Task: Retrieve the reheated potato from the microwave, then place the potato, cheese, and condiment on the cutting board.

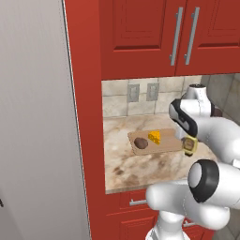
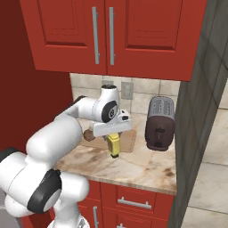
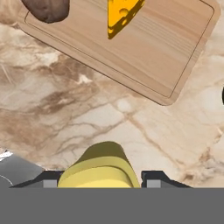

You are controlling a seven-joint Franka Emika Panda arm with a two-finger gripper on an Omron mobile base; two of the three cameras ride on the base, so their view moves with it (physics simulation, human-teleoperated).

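The wooden cutting board lies on the marble counter. On its left part rest the brown potato and the yellow cheese wedge. My gripper is shut on the yellow condiment bottle. It holds the bottle above the counter, just off the board's near right edge. The potato peeks out from behind my arm in the right base view. The microwave is out of view.
A dark red toaster stands on the counter right of the board. Red upper cabinets hang overhead, and a tall red panel bounds the counter's left side. A grey wall closes the right side. Drawers sit below the counter edge.
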